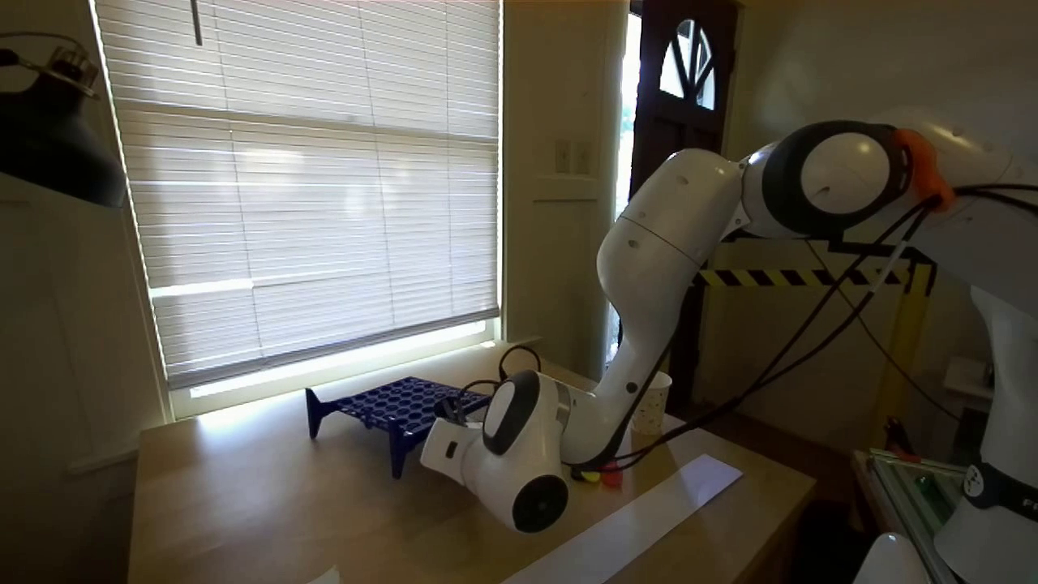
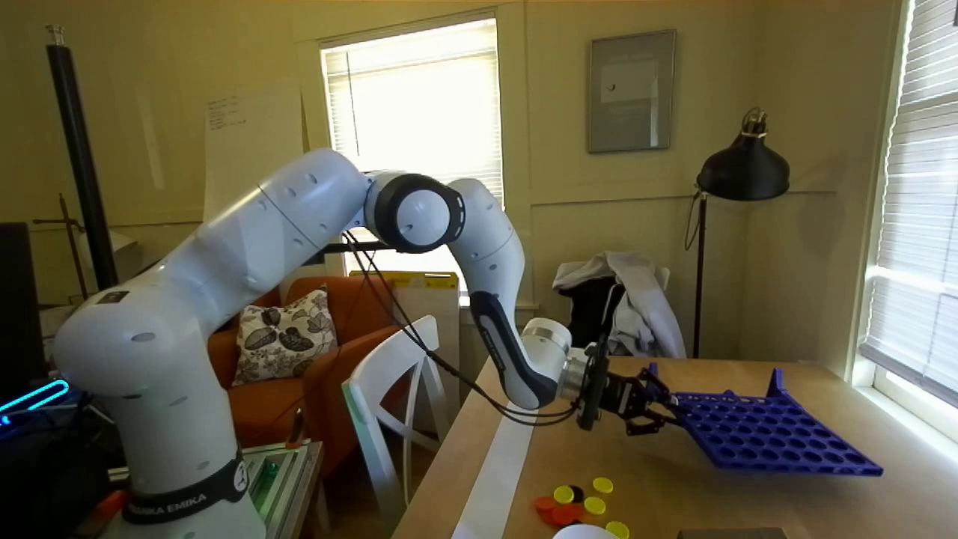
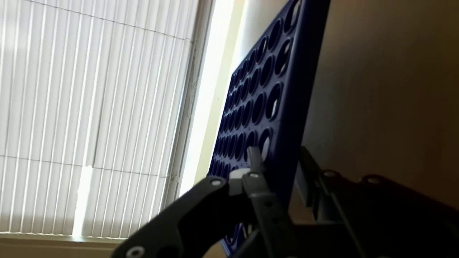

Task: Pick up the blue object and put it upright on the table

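Sitting nearest in an exterior view, at six o'clock, is a white speckled cup [image 2: 584, 532]. Red discs [image 2: 563, 515] and yellow discs [image 2: 595, 506] spread from ten to three o'clock around it on your wooden table [image 2: 636, 460]. A white strip [image 2: 498, 471] crosses the table at ten o'clock from them. Beyond, at two o'clock from the discs, is your dark blue grid rack [image 2: 778, 434], and you have the jaws clenched on its rim at half past nine. In the wrist view one side of the jaws overlaps the holed face; the other lies at the opposite side. In an exterior view two short legs [image 1: 397, 450] show at six and nine o'clock of the rack; you can't tell whether they touch the table. Farther off in an exterior view, a window with lowered blinds [image 2: 917, 202] stands at one o'clock from the rack, a pale garment [image 2: 645, 308] hangs at half past ten and a black floor lamp [image 2: 743, 171] rises at twelve.
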Available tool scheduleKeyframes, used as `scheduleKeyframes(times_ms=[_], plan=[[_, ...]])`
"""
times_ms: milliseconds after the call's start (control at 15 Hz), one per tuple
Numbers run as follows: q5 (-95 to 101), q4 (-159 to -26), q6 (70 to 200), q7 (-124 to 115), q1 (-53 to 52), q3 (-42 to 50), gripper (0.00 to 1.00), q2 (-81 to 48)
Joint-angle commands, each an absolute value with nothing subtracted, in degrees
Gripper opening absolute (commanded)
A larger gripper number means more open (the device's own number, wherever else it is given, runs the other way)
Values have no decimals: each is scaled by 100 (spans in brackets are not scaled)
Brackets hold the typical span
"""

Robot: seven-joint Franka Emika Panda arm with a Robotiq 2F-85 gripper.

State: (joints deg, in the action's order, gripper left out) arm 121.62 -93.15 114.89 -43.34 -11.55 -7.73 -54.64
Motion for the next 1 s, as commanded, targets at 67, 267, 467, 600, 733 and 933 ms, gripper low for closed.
scheduleKeyframes(times_ms=[67, 267, 467, 600, 733, 933], plan=[[11948, -9482, 10354, -3365, -1490, -740, 7, -5478], [11982, -9545, 9757, -2737, -1632, -745, 7, -5497], [12050, -9627, 9362, -2018, -1727, -731, 7, -5472], [12075, -9687, 9381, -1546, -1710, -756, 7, -5431], [12106, -9726, 9431, -1110, -1719, -741, 7, -5384], [12184, -9764, 9543, -355, -1745, -695, 7, -5332]])
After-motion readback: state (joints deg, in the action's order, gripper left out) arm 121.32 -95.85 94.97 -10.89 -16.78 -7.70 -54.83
